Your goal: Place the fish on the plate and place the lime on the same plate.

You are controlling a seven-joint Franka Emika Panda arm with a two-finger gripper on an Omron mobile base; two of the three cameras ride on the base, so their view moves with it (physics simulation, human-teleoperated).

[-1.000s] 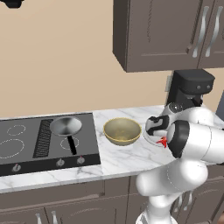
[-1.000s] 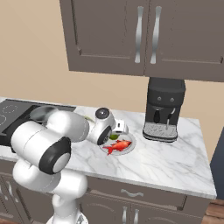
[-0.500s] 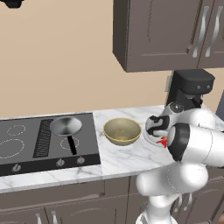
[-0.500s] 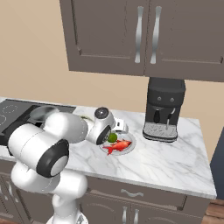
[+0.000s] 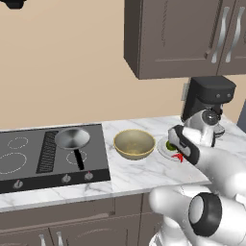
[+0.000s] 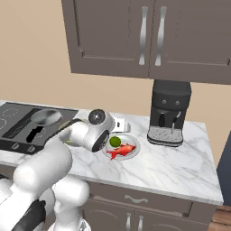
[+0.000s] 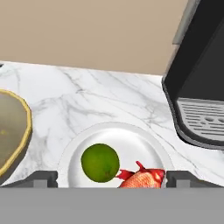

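You see the gripper [image 7: 107, 177] spread wide, holding nothing, above the plate [image 7: 144, 142] | lime [image 7: 100, 162] and fish [image 7: 142, 178] lie touching on the plate | both look delivered, so you can retreat.

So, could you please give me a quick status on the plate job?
Gripper open, above the plate. Lime and fish both on it, side by side. Nothing in the way.
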